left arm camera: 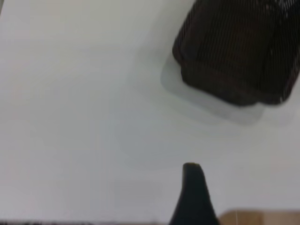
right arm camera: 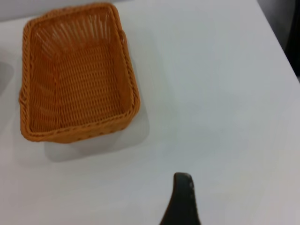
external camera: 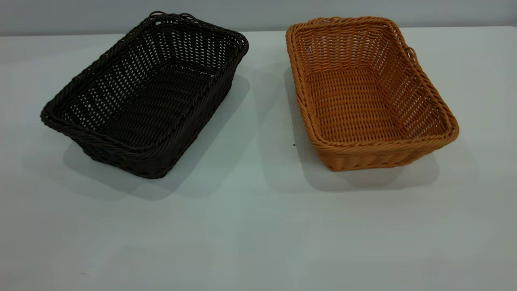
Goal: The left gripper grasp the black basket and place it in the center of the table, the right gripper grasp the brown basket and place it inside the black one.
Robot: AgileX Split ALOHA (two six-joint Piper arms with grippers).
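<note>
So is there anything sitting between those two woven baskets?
Only bare white table, crossed by their shadows, separates the dark brown-black wicker basket from the orange-tan wicker basket; the exterior view shows it.

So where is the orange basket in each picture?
Exterior view: the brown basket sits right of middle on the table, beside the black basket, not touching it.
Left wrist view: not in it; only the black basket shows.
Right wrist view: the brown basket is off to one side near an edge, empty.
Shared landmark: the white table, which shows in all three.
</note>
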